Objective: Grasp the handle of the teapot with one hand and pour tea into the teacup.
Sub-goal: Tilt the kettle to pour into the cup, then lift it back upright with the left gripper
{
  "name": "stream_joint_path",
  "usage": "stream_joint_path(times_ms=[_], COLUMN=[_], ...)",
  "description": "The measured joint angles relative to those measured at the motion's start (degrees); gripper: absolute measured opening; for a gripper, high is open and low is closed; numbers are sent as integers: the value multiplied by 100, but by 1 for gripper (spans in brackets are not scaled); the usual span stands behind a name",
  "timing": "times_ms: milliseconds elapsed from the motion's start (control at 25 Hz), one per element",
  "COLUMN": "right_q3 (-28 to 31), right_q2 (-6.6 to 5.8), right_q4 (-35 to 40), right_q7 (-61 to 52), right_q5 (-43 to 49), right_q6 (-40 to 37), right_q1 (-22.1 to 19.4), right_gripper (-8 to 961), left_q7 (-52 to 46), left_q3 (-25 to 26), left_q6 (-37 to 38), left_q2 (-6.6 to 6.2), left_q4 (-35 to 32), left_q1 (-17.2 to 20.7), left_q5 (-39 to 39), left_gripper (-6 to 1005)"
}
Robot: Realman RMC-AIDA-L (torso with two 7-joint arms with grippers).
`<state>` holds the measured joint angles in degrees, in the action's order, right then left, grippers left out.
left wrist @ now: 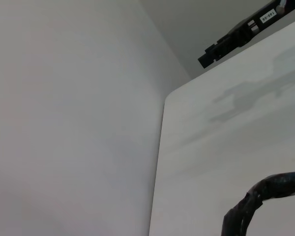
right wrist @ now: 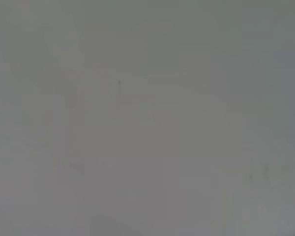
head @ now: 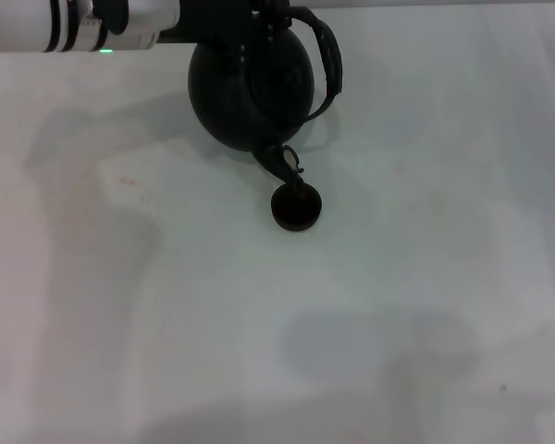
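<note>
Teacup: the teacup [head: 296, 205] stands upright near the middle of the white worktop [head: 425, 277], toward its far edge.
Spout: the spout [head: 279, 163] dips over the teacup's far rim.
Teapot: the teapot [head: 250, 88] hangs tilted just beyond the cup (black, matte).
Handle: the handle [head: 326, 55] arches off its right side.
Left gripper: the left gripper [head: 231, 26] is at the teapot's top by the far edge; it is closed on the teapot and holds it up.
</note>
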<state>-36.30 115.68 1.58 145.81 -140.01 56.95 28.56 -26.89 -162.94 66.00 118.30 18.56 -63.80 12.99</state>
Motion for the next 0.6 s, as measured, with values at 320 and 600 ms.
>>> stream_joint_path(times_ms=[320, 600], right_q3=[4, 61], right_q2=[-1, -2], right_q4=[0, 0], right_q7=[0, 0], right_q5=[0, 0], right_q6=[0, 0], right_q1=[0, 0], right_gripper=[826, 826], left_q7=[-18, -10], left_q3=[0, 0], left_q6=[-9, -17], left_q2=[0, 4], left_q4=[7, 8], left_q1=[-65, -80], left_q5=[-104, -102], left_gripper=[112, 112])
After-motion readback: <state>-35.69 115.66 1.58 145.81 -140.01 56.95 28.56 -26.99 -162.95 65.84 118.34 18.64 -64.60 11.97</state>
